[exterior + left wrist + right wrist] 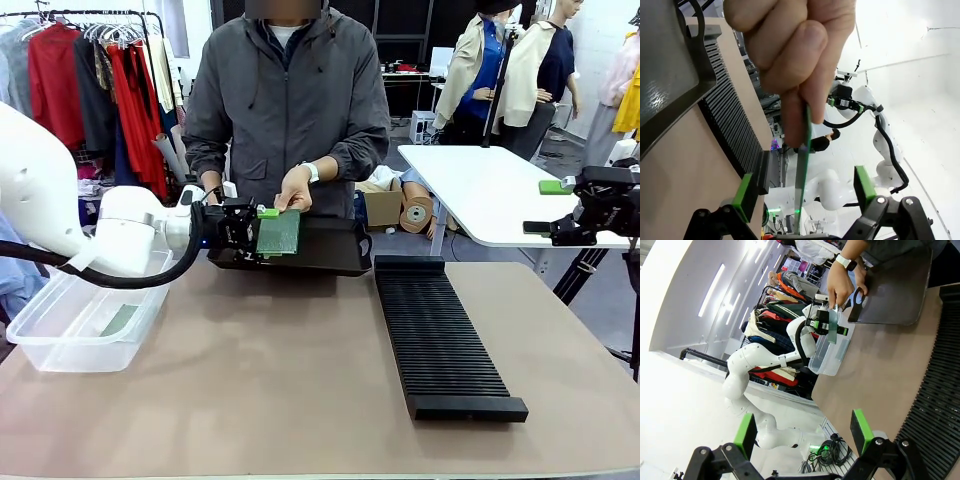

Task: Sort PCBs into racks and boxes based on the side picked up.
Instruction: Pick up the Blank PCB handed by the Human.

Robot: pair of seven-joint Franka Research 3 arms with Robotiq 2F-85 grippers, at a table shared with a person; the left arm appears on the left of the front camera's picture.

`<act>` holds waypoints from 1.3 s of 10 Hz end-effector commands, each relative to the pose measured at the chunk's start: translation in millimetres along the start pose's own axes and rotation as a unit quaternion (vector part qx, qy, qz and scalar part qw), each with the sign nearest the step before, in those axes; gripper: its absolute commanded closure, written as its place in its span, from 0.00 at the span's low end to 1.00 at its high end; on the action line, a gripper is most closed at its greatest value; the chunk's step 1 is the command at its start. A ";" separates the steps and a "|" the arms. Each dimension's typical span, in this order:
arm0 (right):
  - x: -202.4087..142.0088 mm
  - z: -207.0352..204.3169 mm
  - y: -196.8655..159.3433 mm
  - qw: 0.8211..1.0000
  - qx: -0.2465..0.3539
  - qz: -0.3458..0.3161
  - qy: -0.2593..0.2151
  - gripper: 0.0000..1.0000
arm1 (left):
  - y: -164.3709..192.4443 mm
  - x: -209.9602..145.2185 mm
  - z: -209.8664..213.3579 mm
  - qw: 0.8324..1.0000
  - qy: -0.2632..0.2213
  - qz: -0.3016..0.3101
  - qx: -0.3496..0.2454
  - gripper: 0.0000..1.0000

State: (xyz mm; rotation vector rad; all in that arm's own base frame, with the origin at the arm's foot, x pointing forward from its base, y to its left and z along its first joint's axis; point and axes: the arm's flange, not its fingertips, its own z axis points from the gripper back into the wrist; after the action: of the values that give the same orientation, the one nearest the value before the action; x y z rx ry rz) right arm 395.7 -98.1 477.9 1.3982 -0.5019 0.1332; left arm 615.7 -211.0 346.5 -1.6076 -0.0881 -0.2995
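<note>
Front view: a person stands at the far side of the table (pixel 280 400). The person's hand (pixel 295 188) holds a green board (pixel 280 232) by its top corner. The board is up in the air, just above the left end of a black tray (pixel 330 248) that sits at the far side of the table.

The left claw (pixel 268 235) reaches in from the left and its 2 fingers sit around the board. In the left wrist view you look along the board's thin edge. It hangs down from the hand into the middle of the gap. The green pads (pixel 745 192) are apart from it on both sides. So this claw is wide open and is not gripping the board; the hand is doing the holding.

A clear box (pixel 60 345) sits at the left side of the table, under the left arm. A second green board (pixel 120 320) lies flat on its bottom.

A long black rack (pixel 440 340) with many thin slots lies on the table, right of the middle. Its far end is just beside the tray.

The right claw (pixel 545 208) hangs in the air past the right side of the table, well apart from the board, the box and the rack. In the right wrist view its 2 fingers are spread wide, so it is open too.
</note>
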 end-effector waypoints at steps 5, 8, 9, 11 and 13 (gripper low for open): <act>-0.1 0.5 1.8 1.000 0.004 0.004 0.000 0.00 | -0.1 7.4 6.2 1.000 0.001 -0.015 0.015 0.78; -0.1 0.5 1.8 1.000 0.004 0.004 0.000 0.00 | -0.5 9.4 10.0 1.000 -0.002 -0.011 0.011 1.00; -0.1 0.5 1.8 1.000 0.004 0.004 0.000 0.00 | -1.0 9.9 11.0 1.000 -0.003 -0.012 0.011 1.00; -0.1 0.5 1.8 1.000 0.004 0.004 0.000 0.00 | -1.5 10.5 12.9 1.000 0.000 -0.009 0.009 1.00; -0.1 0.5 1.8 1.000 0.004 0.004 0.000 0.00 | -0.7 10.9 12.8 1.000 0.010 -0.006 0.001 1.00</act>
State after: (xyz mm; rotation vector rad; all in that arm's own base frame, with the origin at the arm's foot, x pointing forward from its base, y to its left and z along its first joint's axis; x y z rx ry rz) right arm 395.7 -98.1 477.9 1.3982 -0.5019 0.1332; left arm 623.4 -201.3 349.0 -1.5948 -0.1160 -0.2969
